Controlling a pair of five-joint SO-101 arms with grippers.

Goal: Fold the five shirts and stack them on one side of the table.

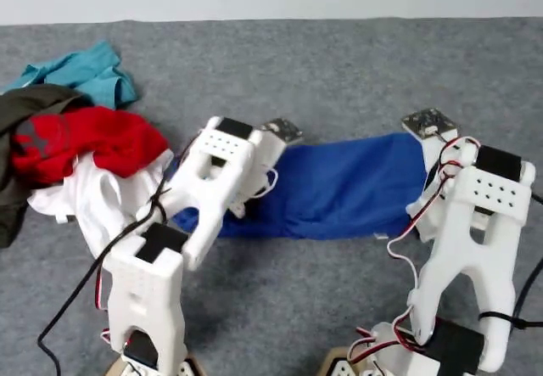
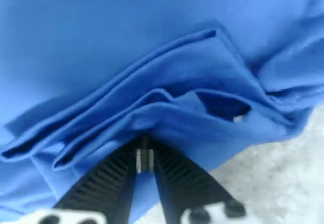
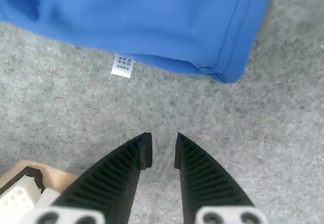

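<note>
Four crumpled shirts lie heaped against the table's (image 1: 339, 62) left edge: a teal shirt (image 1: 89, 72) farthest back, a dark olive shirt (image 1: 21, 117) at the very edge, a red shirt (image 1: 97, 143) on top and a white shirt (image 1: 102, 198) spilling toward the near side. Just right of the heap, the blue shirt (image 1: 348, 185) stretches as a long flat band across the middle of the table. Its cloth is smooth and matte, and its left end is bunched into several soft stacked folds. The left gripper (image 2: 145, 153) sits at that bunched end, its ribbed black fingers (image 2: 109, 178) pressed together on the edge of a fold. At the shirt's right end the hem runs straight with a double line of stitching, and a small white label (image 3: 123, 65) pokes out from under the near edge. The right gripper (image 3: 163, 152) hangs over the grey, felt-like table cover just on the near side of that corner, fingers slightly apart and clear of the cloth.
</note>
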